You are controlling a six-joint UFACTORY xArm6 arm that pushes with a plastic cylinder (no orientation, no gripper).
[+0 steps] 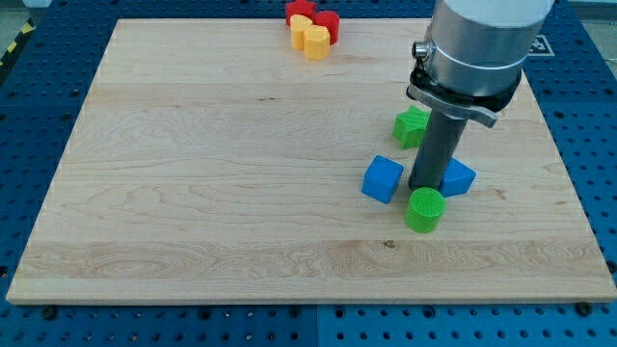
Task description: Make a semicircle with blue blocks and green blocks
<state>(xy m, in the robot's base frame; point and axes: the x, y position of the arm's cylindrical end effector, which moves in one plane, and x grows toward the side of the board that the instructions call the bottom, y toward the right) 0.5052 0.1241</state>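
Rod only—my tip (422, 187) holds nothing, sitting just behind the green cylinder (424, 209), between blue cube (382, 179) and blue wedge (456, 177); green star (412, 125) lies beyond. These blocks look light, rigid and likely slippery—I'd push each squarely on a flat side.

A broad, smooth cylinder of pale silver-grey metal enters from twelve o'clock. At its six o'clock end sits a black collar, with a small round silver fitting at its nine o'clock edge. From it runs a straight dark charcoal rod, narrower than the cylinder, ending at my tip (421, 187).
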